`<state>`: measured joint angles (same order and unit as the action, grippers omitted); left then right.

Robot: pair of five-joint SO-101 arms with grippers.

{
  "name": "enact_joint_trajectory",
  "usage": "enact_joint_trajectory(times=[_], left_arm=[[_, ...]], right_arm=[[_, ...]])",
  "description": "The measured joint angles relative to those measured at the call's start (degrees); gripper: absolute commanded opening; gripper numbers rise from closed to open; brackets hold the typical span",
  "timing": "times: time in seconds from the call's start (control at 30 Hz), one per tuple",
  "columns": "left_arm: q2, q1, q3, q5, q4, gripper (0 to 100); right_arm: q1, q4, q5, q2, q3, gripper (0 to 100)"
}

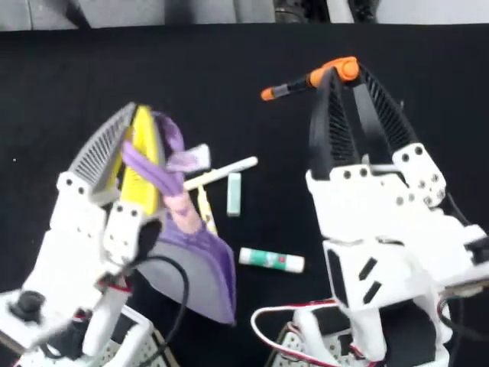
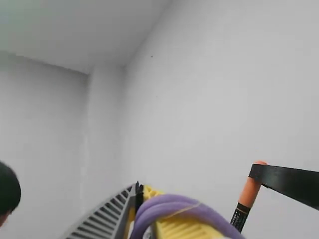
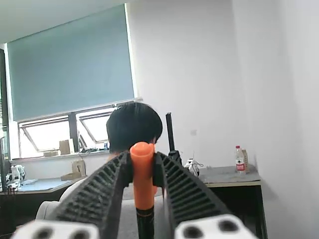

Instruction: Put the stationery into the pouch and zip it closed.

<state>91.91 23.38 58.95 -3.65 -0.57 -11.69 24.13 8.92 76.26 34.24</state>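
Purple pouch [image 1: 205,260], orange-and-black marker [image 1: 294,86], green-and-white glue stick [image 1: 271,260], pale mint eraser [image 1: 234,193], black table [image 1: 191,76].

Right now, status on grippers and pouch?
Left gripper shut on pouch. Right gripper shut on orange pen. Glue stick, white pen on table.

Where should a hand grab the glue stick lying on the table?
Across its middle, from straight above. The glue stick lies flat on the table, lengthwise left to right, clear of the purple pouch, so both long sides are likely free to pinch.
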Motion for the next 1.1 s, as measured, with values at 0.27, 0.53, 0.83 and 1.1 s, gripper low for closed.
enact_joint_trajectory(times=[0.27,0.53,0.83,1.1], left_arm=[[-13.5,4.8,-10.8,-17.3,0.0,3],[-31.8,4.7,-28.9,-18.5,0.0,3],[-41.1,-5.1,-32.8,-18.5,0.0,3],[-31.3,-7.3,-16.2,-18.5,0.0,3]], right_arm=[[0.0,-0.4,-1.9,0.4,0.0,1.1],[4.3,-1.2,-1.9,0.4,0.0,1.1],[5.5,-1.7,-1.9,0.4,0.0,1.1],[5.5,-1.7,-1.9,0.4,0.0,1.1]])
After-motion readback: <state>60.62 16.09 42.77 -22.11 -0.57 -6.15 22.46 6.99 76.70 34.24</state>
